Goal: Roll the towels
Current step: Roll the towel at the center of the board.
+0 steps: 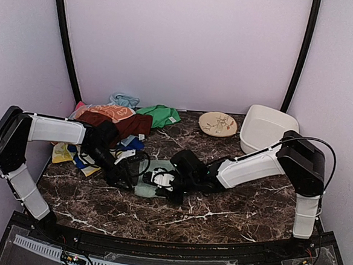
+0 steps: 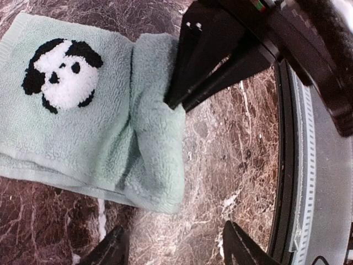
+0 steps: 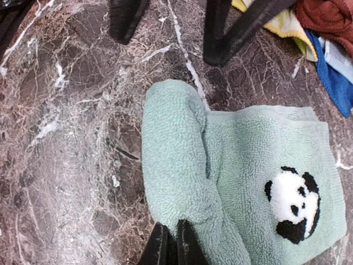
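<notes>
Both arms reach inward, low: left claw spread wide, right claw pinched on mint towel.

Robot test booth: plain white backdrop walls, black frame poles, marble-patterned tabletop.

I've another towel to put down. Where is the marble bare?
Bare: the near strip of table in front of the mint towel, and the right patch between plate, white tub and right arm. Crowded: the back-left towel pile.

Fluffy terry-cloth towel on glossy marble table
</notes>
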Controlling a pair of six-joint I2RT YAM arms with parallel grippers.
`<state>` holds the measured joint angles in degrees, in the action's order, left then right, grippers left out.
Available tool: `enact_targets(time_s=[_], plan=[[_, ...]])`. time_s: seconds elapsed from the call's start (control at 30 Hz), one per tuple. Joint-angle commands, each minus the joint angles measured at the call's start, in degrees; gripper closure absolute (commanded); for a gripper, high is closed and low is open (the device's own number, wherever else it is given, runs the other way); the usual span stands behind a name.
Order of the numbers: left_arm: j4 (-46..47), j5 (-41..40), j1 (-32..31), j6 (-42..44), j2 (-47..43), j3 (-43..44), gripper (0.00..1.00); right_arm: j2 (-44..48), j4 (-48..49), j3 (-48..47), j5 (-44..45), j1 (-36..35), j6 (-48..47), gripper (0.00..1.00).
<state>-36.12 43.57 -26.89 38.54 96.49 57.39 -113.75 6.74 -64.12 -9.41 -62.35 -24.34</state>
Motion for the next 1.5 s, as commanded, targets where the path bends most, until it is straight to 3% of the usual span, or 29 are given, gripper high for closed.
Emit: enact_targets(time_s=[0.0,0.17,0.3,0.43,0.6,0.93,1.47], plan=[[5.52,-3.71,-0.15,2.48,-6.56,-5.43,0.40,-4.21,-12.19,-5.86,-10.13,3.77,7.73,0.93],[8.73,-8.53,-1.59,5.69,-12.46,-7.89,0.41,-8.93,-18.42,-13.27,-23.27,8.34,16.23,0.96],[11.02,-14.65,-6.32,7.92,-13.99,-8.23,0.41,-12.77,-21.30,-18.07,-30.63,11.14,24.30,0.96],[13.57,-19.19,-11.70,9.88,-12.24,-7.42,0.41,-14.04,-18.67,-18.15,-36.33,12.86,31.68,0.96],[19.47,-24.31,-14.09,10.75,-7.91,-5.78,0.44,-15.53,-16.87,-18.86,-41.24,14.24,39.81,0.96],[23.91,-26.64,-15.96,10.85,-1.21,-3.11,0.55,-17.98,-15.47,-20.62,-44.57,15.67,47.60,0.97],[26.63,-33.87,-17.50,12.76,4.76,-3.53,0.55,-17.25,-14.86,-20.66,-46.69,15.97,49.39,0.93]])
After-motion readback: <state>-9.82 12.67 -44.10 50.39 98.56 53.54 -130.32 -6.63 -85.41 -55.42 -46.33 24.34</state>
